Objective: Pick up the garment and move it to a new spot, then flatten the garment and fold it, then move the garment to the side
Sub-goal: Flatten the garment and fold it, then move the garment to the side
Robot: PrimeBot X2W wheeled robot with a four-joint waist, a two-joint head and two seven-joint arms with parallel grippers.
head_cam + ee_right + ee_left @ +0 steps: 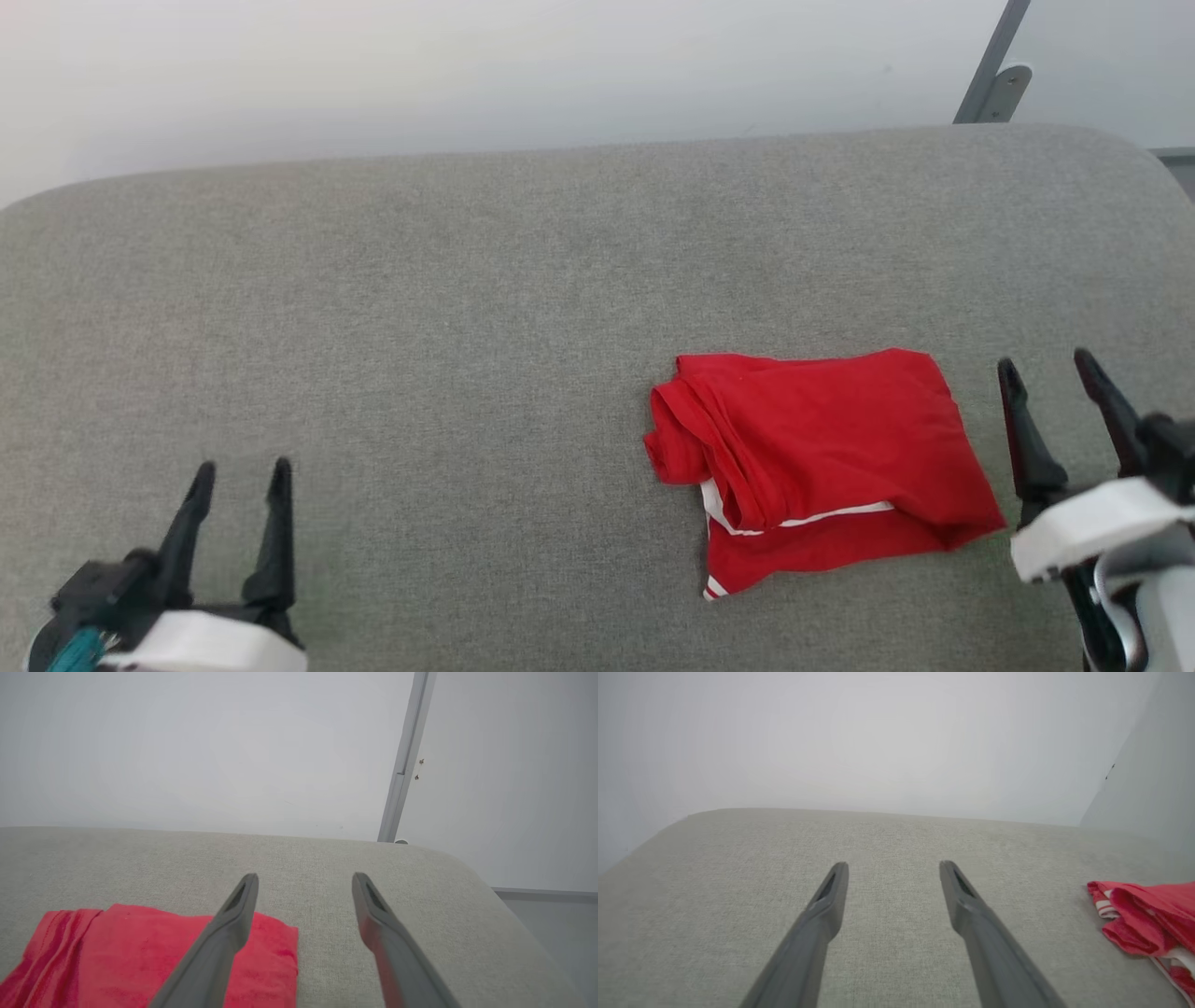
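**A:** Where is the garment [822, 457]?

**B:** On the grey cushion [467, 327], right of centre and toward the near edge. It is a folded red bundle lying flat.

**A:** Which way does it run?

**B:** Its long axis goes side to side across the head view, and the bottom edge slants up toward the robot's right. The folds bunch into a rolled lump at its left end, while the right end lies smoother. A thin white stripe crosses the lower part, and a bit of white trim shows at the near-left corner.

**A:** And the right gripper [1045, 360]?

**B:** Its fingers are spread wide with nothing between them. It sits just beside the garment's right end, with a strip of bare cushion between them in the head view. In the right wrist view one finger crosses in front of the red corner — I cannot tell from there if it touches.

**A:** The left gripper [243, 465]?

**B:** It is also spread wide and empty — low at the left over bare cushion, well apart from the garment. In the left wrist view the garment's bunched end sits at the far right edge.

**A:** Behind the cushion?

**B:** A pale wall [467, 65] and a grey metal post [994, 65] at the upper right.
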